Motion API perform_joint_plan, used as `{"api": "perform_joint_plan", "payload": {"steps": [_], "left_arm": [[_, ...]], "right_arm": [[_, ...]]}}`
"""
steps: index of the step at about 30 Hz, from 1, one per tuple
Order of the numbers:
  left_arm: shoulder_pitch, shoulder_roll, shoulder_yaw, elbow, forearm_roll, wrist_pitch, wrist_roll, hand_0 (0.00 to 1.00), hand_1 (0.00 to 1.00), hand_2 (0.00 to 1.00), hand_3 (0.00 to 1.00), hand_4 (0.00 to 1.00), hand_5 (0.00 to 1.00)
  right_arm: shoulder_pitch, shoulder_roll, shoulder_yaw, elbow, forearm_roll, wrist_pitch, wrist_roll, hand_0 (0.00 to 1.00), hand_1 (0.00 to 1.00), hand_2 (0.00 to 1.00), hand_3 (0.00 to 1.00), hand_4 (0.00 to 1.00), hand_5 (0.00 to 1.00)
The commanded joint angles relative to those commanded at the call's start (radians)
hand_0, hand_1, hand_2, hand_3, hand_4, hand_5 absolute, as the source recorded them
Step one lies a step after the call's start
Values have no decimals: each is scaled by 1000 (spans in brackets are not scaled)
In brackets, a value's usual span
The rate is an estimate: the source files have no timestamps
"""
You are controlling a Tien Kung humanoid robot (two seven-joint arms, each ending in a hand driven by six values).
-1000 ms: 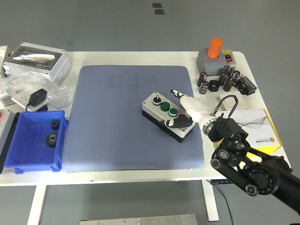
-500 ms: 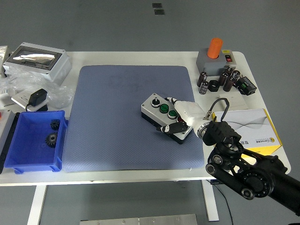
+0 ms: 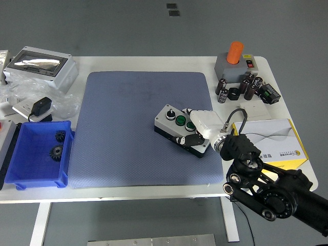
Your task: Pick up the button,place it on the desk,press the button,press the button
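Fingers [image 3: 190,134] curled over button box [image 3: 171,120].

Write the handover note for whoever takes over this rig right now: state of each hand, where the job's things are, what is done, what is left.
Right hand: over the button box on the mat, fingers curled down over its right end; whether it grips or presses cannot be told.
Left hand: out of view.
Done: box stands flat on the mat.
Left: both presses cannot be confirmed; one green button shows uncovered, the next one partly under the hand.
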Motion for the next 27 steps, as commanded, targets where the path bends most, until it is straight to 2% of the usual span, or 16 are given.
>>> {"api": "perform_joint_plan", "payload": {"steps": [3,4,9,10,15,19,23,27], "left_arm": [[1,0,-1,0,1,1,-2,652,657,668,776,648,480],[1,0,-3,0,3,1,-1,651,657,668,773,649,478],[3,0,-23,0,17,3,7,651,657,668,773,649,478],[2,0,-28,0,21,4,9,648,656,667,774,646,477],[2,-1,-48,0,37,6,21,648,656,667,774,646,477],[1,-1,-61,0,48,7,29,648,656,668,775,647,479],[-1,-1,-68,0,56,8,37,647,655,669,777,650,480],[-3,0,-70,0,61,8,42,647,655,669,777,650,480]], "right_arm": [[1,-2,-4,0,-7,-10,14,179,360,415,561,443,57],[2,-4,-4,1,-8,-14,21,154,332,349,438,257,2],[7,-12,-3,-1,5,-35,73,154,332,349,438,257,2],[10,-15,-3,-3,13,-40,93,154,322,326,414,241,2],[46,-45,-22,-10,44,-58,205,154,322,326,414,241,2],[99,-65,-52,-31,49,-75,309,167,338,341,439,244,2],[151,-46,-69,-91,45,-112,410,193,357,366,467,249,2],[191,-10,-90,-153,33,-130,495,193,357,366,467,249,2]]}}
